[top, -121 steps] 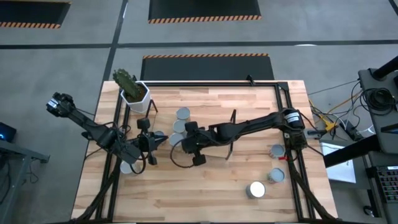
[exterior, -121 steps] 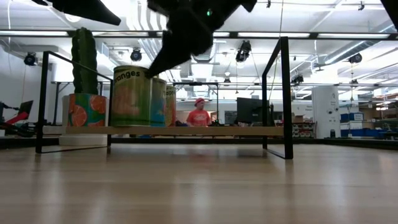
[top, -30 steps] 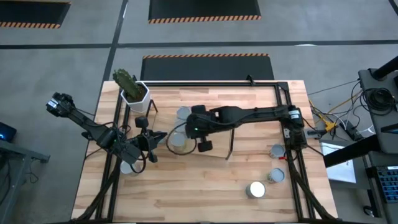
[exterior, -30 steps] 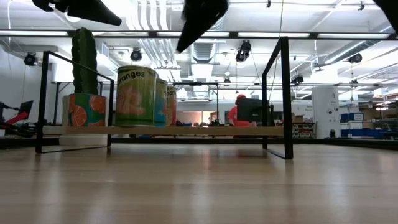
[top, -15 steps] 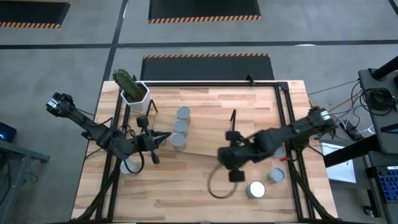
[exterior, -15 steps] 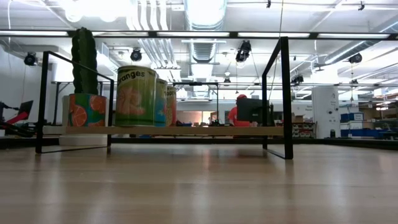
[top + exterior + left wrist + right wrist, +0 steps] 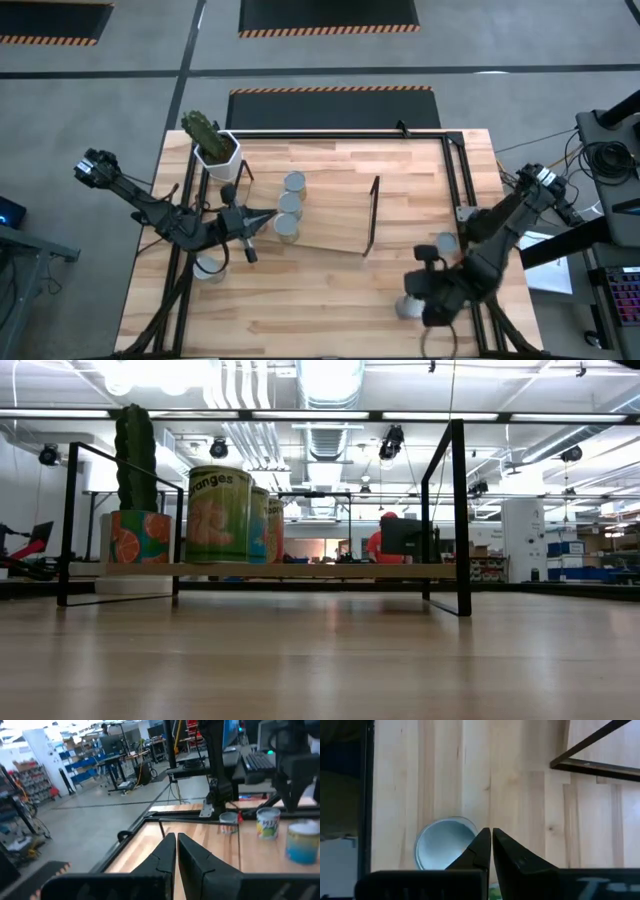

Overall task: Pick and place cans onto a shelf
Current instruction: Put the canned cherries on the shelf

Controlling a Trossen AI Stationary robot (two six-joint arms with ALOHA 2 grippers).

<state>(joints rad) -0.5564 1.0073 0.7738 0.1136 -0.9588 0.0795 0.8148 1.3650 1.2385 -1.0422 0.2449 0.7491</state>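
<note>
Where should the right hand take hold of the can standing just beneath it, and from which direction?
Grip the can across its curved side wall, coming straight down. It stands upright, round top up, and the right hand, fingers shut, would need to open first.

Four cans [image 7: 289, 204] on one shelf [image 7: 330, 215], four cans [image 7: 445, 243] off it, one plant pot [image 7: 219, 152]

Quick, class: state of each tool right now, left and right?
Left tool: shut, holding nothing, raised beside the shelf.
Right tool: shut, holding nothing, above a can on the table.
</note>
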